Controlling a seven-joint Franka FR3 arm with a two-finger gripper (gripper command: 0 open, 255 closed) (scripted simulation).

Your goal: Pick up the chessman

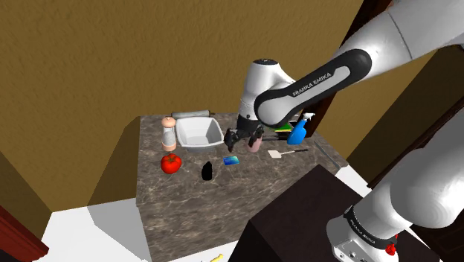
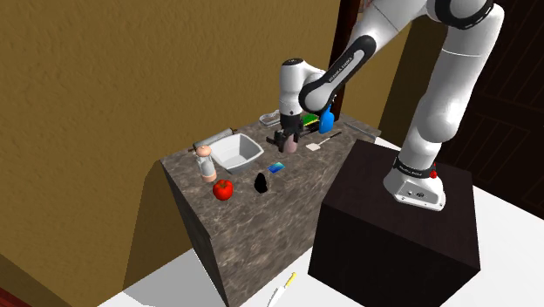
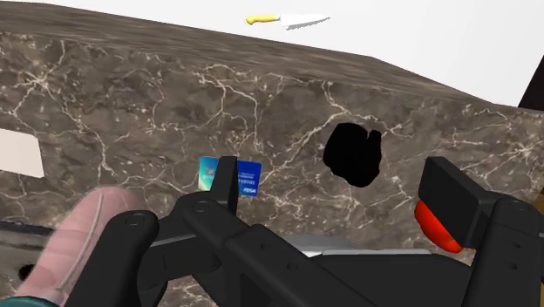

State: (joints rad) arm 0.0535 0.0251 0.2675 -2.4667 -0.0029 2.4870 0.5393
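Gripper (image 1: 242, 141) hung over the far part of the brown marbled tabletop (image 1: 223, 205), fingers spread apart with nothing between them. In the wrist view the two black fingers (image 3: 446, 187) stood wide of each other.

The chessman (image 1: 207, 171), a small black piece, stood on the tabletop, well short of the gripper and untouched. In the shoulder view it sat between a red fruit (image 1: 171, 163) on its left and a blue card (image 1: 231, 160) just to its right. In the wrist view the chessman (image 3: 353, 154) appeared as a black shape beyond the fingers, with the blue card (image 3: 242, 176) beside it.

A pink cylinder (image 1: 256, 142) stood just beside the gripper, outside the fingers; I could not tell whether it touched them. A white basin (image 1: 197, 132) sat behind the chessman, and a shaker (image 1: 169, 134) was at the basin's left. A rolling pin (image 1: 191, 114) lay at the tabletop's back edge. A blue spray bottle (image 1: 298, 132) stood to the shoulder view's right of the arm, with a white spatula (image 1: 279, 152) in front of it. A yellow-handled knife (image 3: 283, 18) lay on the white floor.
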